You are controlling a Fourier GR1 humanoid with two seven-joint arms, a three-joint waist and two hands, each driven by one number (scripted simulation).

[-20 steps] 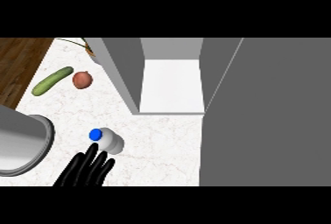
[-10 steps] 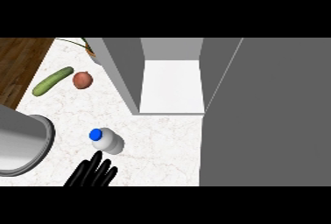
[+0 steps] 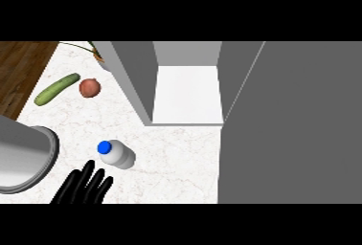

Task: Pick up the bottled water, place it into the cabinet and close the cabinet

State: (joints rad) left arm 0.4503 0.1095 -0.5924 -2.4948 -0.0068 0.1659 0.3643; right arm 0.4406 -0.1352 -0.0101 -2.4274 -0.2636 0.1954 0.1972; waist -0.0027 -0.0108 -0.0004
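Nothing done yet. Clear plastic water bottle w/ blue cap [image 3: 115, 153] stands upright on the white marble bench [image 3: 176, 158], in front of the open grey cabinet [image 3: 187, 91]. Black left hand [image 3: 83, 187] just beside it, fingers extended, holding nothing. Grasp, placing, door closing all left.

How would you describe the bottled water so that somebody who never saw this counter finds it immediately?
Start at the large grey metal pot at the left edge of the white marble counter. Just right of its rim stands the small clear plastic bottle with a blue cap, near the fingertips of a black hand. The blue cap sets it apart from the green cucumber and reddish onion farther back.
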